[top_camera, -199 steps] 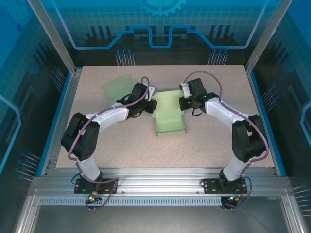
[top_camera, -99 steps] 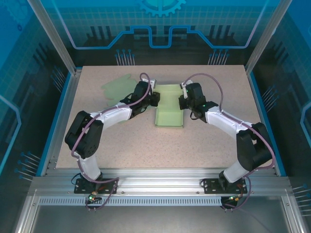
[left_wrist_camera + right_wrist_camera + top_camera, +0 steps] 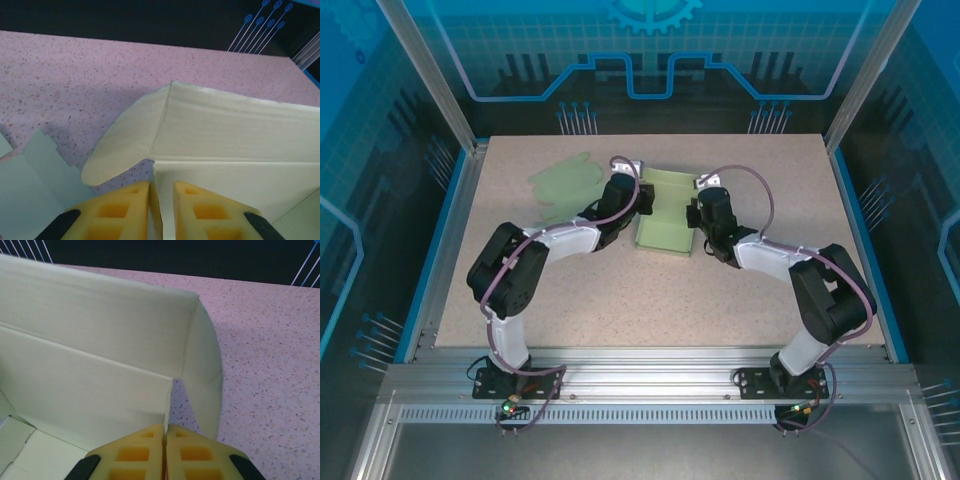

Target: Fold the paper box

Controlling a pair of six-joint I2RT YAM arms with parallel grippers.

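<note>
The paper box (image 3: 665, 215) sits on the counter (image 3: 620, 300), toward the far side & about mid, btw the two arms. It is pale green & half made: flat bottom, walls up, top open.

The left hand (image 3: 642, 200) is at the box's left side. In the left wrist view its two yellow pads (image 3: 120, 210) stand close w/ just a thin gap, & the thin left wall of the box runs up through that gap. So the left hand is part open around the box wall. Past the pads the far wall stands up straight. A round flap (image 3: 125, 145) sticks out left from the far corner & leans over the counter.

The right hand (image 3: 692, 212) is at the box's right side. In the right wrist view its pads (image 3: 135, 452) are pressed tight together, w/ the edge of the right wall going in btw them. So it is clamped on the box. A 2nd round flap (image 3: 205, 370) hangs off the far right corner, bent out to the right.

A flat green sheet (image 3: 565, 180) lies on the counter to the far left, apart from the box. The left arm reaches across just beside it.
</note>
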